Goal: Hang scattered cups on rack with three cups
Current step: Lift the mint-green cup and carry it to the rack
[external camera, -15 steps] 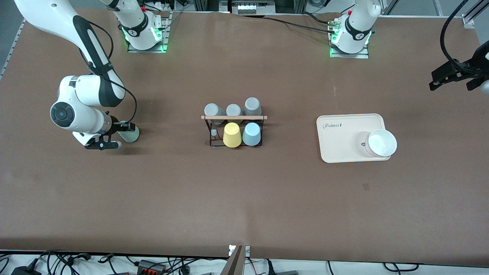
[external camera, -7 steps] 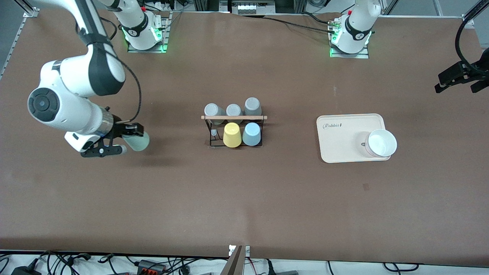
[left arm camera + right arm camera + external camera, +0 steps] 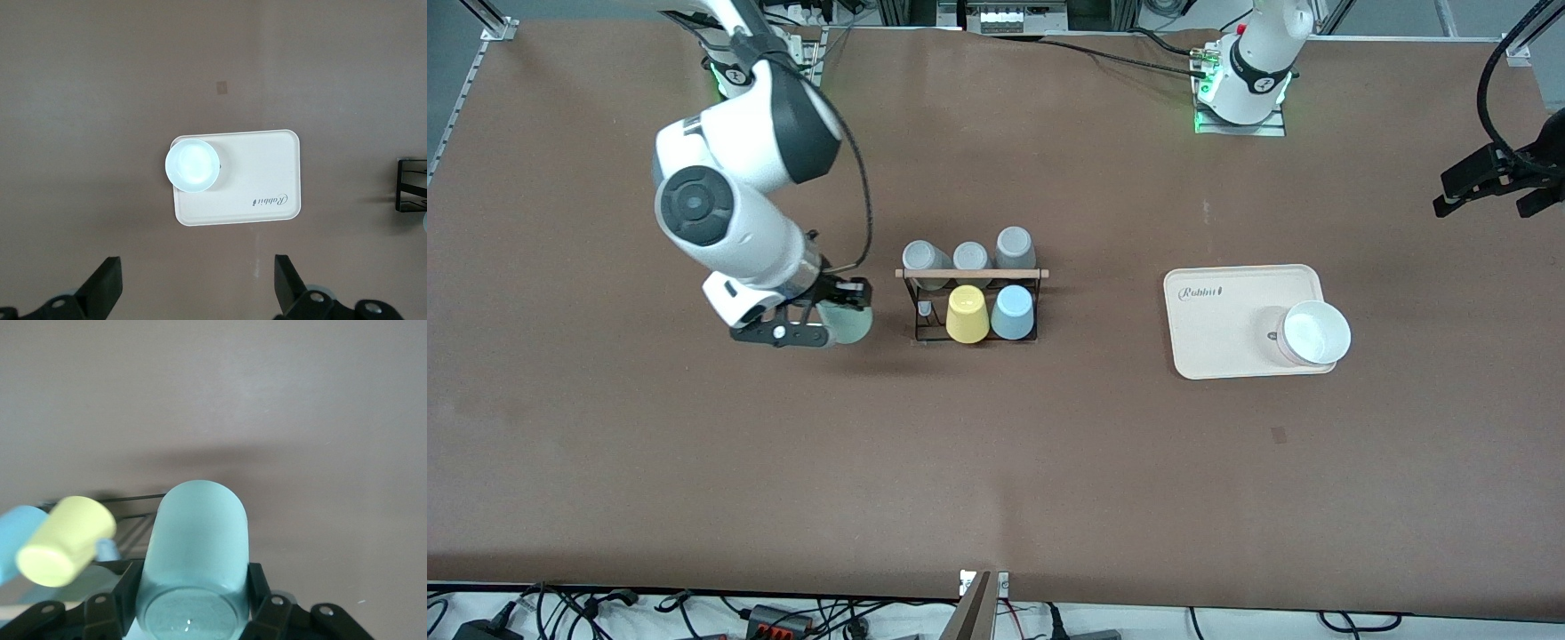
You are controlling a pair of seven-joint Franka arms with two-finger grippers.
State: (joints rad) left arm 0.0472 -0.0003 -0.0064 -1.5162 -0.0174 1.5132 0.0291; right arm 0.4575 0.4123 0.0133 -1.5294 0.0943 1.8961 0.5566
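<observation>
My right gripper [image 3: 818, 313] is shut on the pale mint-green cup [image 3: 846, 321], held upside down above the table beside the rack [image 3: 971, 275], toward the right arm's end. In the right wrist view the mint cup [image 3: 197, 553] fills the space between the fingers [image 3: 127, 590]. The black wire rack with its wooden rod carries the light blue cup [image 3: 1013, 312] and a yellow cup [image 3: 967, 314] on its nearer row; both show in the right wrist view, the yellow cup [image 3: 63, 541] and the blue cup [image 3: 17, 537]. My left gripper [image 3: 1489, 187] is open and waits high at the left arm's end of the table.
Three grey cups [image 3: 969, 255] sit on the rack's farther row. A cream tray [image 3: 1227, 311] with a white bowl [image 3: 1314, 332] lies toward the left arm's end; the left wrist view shows the tray [image 3: 260, 173] and the bowl [image 3: 192, 165].
My right gripper has lifted the mint-green cup off the table and carried it toward the rack. The left gripper has drifted slightly at the table's edge.
</observation>
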